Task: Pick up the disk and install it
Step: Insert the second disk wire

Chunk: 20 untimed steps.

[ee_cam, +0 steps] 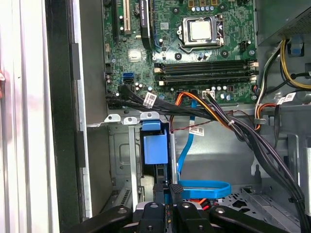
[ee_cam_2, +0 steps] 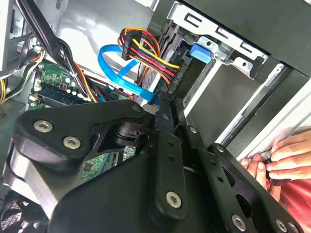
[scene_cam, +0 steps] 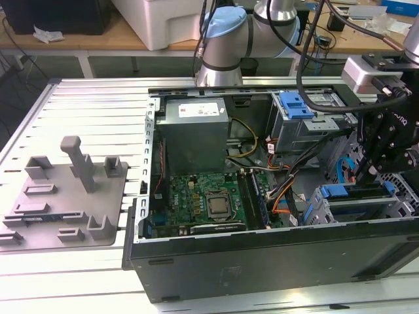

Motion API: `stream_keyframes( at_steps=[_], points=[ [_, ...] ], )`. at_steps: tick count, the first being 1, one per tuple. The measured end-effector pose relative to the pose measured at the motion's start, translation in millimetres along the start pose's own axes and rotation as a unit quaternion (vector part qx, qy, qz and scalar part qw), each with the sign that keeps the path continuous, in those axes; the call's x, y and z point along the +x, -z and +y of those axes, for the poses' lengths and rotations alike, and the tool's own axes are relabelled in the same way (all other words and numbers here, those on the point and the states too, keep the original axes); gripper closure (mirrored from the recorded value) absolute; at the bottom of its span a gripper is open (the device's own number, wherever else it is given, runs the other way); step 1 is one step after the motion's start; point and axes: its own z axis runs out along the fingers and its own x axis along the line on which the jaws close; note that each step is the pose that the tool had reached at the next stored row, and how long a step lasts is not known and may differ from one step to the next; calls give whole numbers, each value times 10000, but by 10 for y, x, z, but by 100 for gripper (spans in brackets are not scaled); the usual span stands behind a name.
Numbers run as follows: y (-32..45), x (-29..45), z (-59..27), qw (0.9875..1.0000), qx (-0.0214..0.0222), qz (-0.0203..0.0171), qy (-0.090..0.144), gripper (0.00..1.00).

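Hand (ee_cam: 169,187) of the robot arm, closed narrow, reaches into the drive cage at the front corner of an open computer case (scene_cam: 262,255). It appears to pinch the upper edge of the disk (ee_cam: 154,148), though the contact itself is hard to make out. The disk stands on edge in the cage slot, its blue carrier frame showing between the grey metal rails.

The first wrist view looks straight down past the disk to the motherboard (ee_cam: 194,43), with its filled processor socket and memory slots. A flat blue data cable (ee_cam: 204,188) loops just beside the hand. The second wrist view adds a person's fingers (ee_cam_2: 274,158) beyond the case rim, and a bundle of red, yellow and orange power wires (ee_cam_2: 146,51).

The exterior view takes in the slotted metal bench (scene_cam: 78,104) and a grey fixture tray (scene_cam: 65,196) well apart on that view's left. It also shows the power supply (scene_cam: 196,131), whose white label is too small to read.
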Motion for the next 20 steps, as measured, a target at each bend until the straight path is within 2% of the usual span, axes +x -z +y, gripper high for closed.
stream_keyframes(
  at_steps=[20],
  points=[
    [-40,-20,-22,10000,-1,-1,0,84]
  ],
)
